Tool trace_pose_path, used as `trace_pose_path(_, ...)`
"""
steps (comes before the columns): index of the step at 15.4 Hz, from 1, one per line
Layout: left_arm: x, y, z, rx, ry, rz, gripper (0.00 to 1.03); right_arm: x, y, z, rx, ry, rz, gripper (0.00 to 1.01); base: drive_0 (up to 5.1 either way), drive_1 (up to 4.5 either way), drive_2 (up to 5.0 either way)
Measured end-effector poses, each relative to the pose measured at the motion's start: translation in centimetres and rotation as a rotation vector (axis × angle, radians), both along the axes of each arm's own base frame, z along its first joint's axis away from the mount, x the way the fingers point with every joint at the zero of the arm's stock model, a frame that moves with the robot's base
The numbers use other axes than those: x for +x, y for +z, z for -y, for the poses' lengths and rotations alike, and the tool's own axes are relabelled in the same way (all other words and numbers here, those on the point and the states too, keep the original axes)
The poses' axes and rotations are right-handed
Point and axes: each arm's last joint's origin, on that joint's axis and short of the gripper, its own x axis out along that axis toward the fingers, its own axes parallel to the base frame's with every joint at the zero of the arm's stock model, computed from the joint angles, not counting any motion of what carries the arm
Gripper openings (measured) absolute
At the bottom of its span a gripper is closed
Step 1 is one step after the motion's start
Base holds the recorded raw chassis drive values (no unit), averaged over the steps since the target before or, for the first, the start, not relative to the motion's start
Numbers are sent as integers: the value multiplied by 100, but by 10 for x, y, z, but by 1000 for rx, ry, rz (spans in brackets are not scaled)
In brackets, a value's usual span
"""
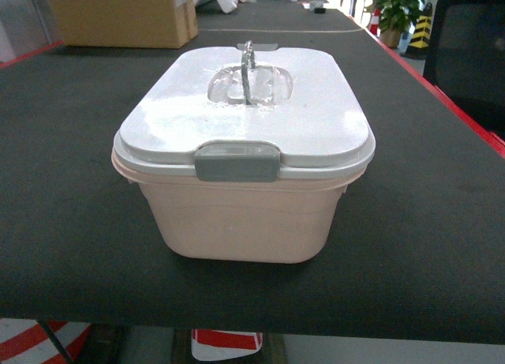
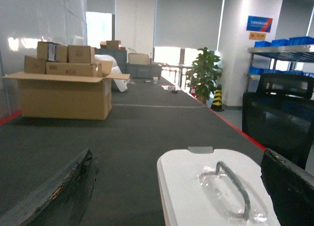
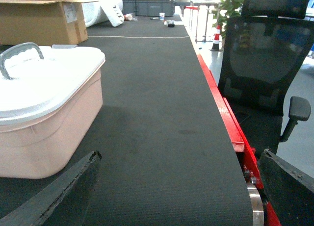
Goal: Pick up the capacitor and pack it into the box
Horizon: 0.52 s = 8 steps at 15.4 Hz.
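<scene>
The box (image 1: 241,214) is a pale pink tub standing in the middle of the dark belt, with its white lid (image 1: 300,115) on. The grey latch (image 1: 237,160) faces me and the grey handle (image 1: 248,68) stands upright. No capacitor shows in any view. Neither gripper appears in the head view. In the left wrist view my left gripper (image 2: 177,157) is open and empty, and the box lid (image 2: 196,187) lies below between its fingers. My right gripper (image 3: 180,155) is open and empty over bare belt, to the right of the box (image 3: 49,128).
A brown cardboard carton (image 1: 118,15) stands at the back left of the belt. The belt's red edge (image 3: 221,103) runs along the right, with a black office chair (image 3: 267,64) beyond it. A potted plant (image 1: 397,9) and small items sit far back.
</scene>
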Motion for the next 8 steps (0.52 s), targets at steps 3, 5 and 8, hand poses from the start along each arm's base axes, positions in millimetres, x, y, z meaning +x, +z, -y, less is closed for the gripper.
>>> trace_pose_path(3,-41,-29,-30,60,171,-268,65,0,0,0,0,0,-1,98,0,0,0)
trace_pose_path(5,-52,-49,-38,60,193,-286,40,0,0,0,0,1,0,98,0,0,0)
trace_pose_path(8,-65,-65,-37,62,174,-277,1,0,0,0,0,0,0,98,0,0,0)
